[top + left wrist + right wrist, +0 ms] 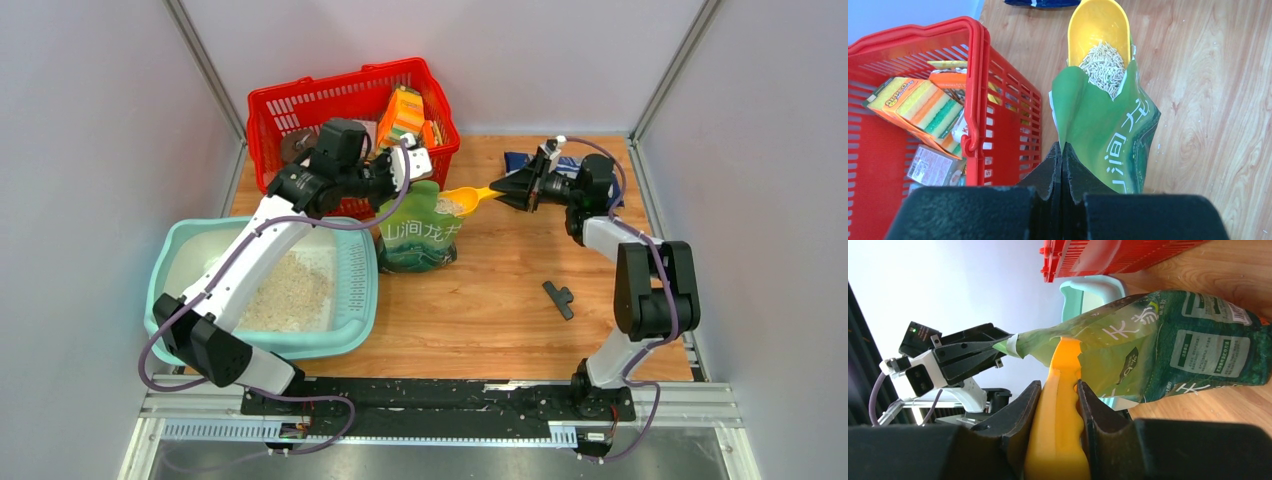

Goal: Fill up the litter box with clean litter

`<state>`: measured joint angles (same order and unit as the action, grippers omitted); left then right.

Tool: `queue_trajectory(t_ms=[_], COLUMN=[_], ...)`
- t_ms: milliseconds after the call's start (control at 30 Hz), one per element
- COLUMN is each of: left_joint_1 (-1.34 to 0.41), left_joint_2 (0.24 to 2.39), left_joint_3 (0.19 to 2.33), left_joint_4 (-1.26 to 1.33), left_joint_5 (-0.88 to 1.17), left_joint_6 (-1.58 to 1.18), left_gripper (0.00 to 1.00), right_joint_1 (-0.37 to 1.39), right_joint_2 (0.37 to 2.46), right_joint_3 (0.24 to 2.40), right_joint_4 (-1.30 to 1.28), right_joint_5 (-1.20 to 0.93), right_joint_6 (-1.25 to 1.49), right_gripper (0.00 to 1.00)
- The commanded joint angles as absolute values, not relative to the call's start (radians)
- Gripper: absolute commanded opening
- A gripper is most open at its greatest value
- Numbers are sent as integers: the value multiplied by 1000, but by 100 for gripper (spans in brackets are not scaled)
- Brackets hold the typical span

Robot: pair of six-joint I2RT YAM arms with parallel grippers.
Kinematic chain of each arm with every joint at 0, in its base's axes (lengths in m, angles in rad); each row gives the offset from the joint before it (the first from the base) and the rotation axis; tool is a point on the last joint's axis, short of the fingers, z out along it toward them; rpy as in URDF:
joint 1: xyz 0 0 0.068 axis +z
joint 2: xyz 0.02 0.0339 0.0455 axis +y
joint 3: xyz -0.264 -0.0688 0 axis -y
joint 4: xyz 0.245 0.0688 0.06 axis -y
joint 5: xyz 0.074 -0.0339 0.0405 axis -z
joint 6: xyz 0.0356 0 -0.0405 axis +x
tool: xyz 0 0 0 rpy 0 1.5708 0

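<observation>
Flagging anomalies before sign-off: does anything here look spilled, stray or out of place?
Only small things. A black T-shaped part lies loose on the table near the right arm, and pale specks dot the black base rail. The green bag stands upright, with no heap spilled beside it.

White tubular left arm (255, 250) and right arm (610, 240), bulky black joints, a thin purple cable (143, 362) looping along each. Left gripper (1062, 147) and right gripper (1058, 387): matte black wedge fingers. Black base rail (440, 395) at six o'clock.
</observation>
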<state>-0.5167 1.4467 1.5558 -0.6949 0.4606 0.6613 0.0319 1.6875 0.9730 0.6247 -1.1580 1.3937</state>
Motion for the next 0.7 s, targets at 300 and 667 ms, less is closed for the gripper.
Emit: queue_trajectory(t_ms=[300,667], left_joint_1=[-499,-499], left_joint_2=[1359,1376], left_joint_3=[1612,1623], left_joint_4=[-543,-542], left_joint_5=[402,405], left_joint_6=[718,723], left_gripper=[0,0], right_joint_1=[-41,-45], right_joint_2=[1839,1918], right_joint_3=[933,943], right_joint_4=[1110,1385], right_joint_5=[-1276,-1216], right_joint_6=[1679,1833], right_gripper=[0,0])
